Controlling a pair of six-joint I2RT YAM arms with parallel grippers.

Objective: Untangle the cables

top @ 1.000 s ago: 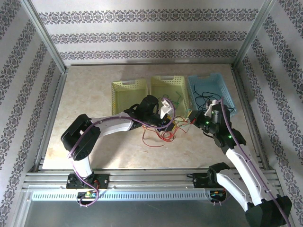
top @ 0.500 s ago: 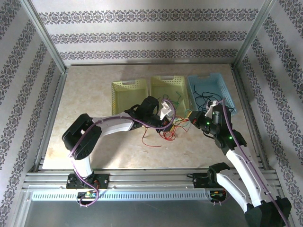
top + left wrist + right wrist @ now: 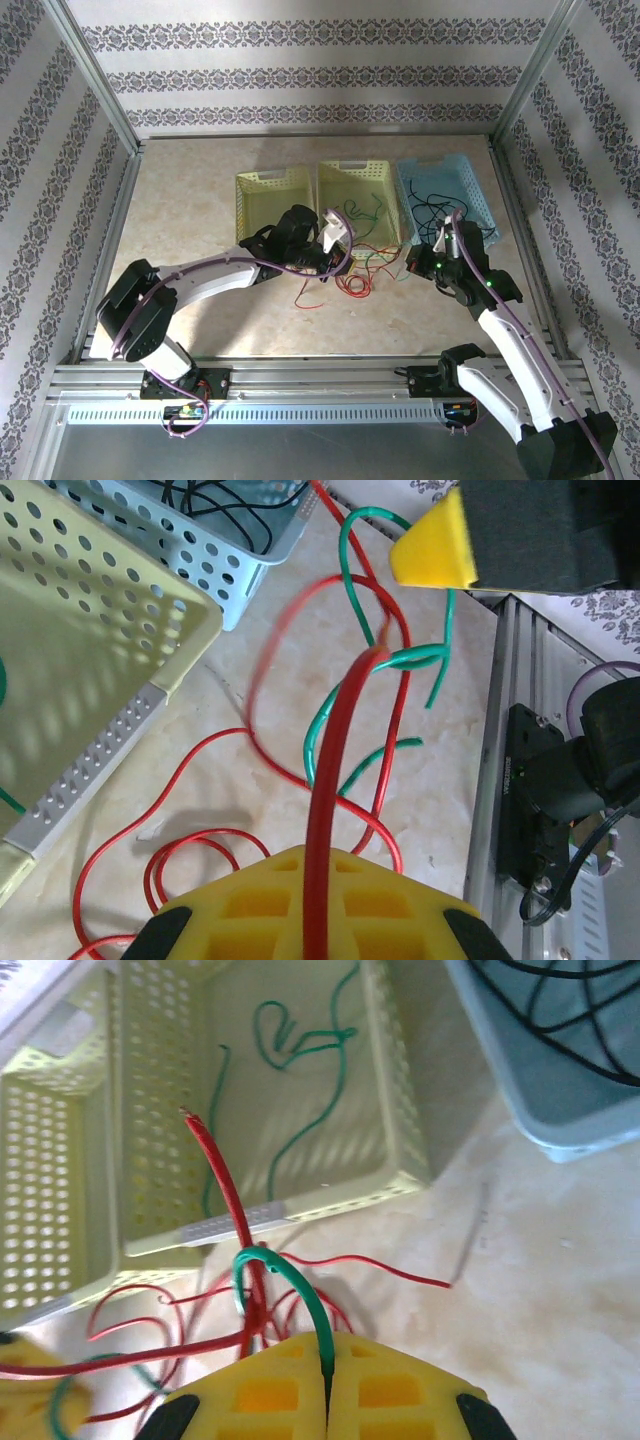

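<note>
A tangle of thin red cables [image 3: 347, 284] lies on the table in front of the baskets, with a green cable [image 3: 385, 255] running through it. My left gripper [image 3: 333, 262] is shut on a red cable [image 3: 326, 800], which runs up between its yellow fingers [image 3: 240, 900] to a knot with the green cable [image 3: 395, 660]. To its right, my right gripper [image 3: 416, 264] is shut on the green cable [image 3: 300, 1295], which arches out of its yellow pads [image 3: 400, 1390] and hooks round a red cable [image 3: 226, 1192]. Both stretch between the two grippers.
Three baskets stand behind the tangle: an empty yellow basket [image 3: 250, 192], a yellow basket [image 3: 330, 195] with loose green cables [image 3: 300, 1050], and a blue basket [image 3: 478, 205] with black cables [image 3: 570, 1000]. A metal frame rail [image 3: 497, 740] borders the table on the right.
My left arm has drawn back to the left and my right gripper has shifted slightly right, so the two grippers are farther apart and the cables between them are stretched out.
</note>
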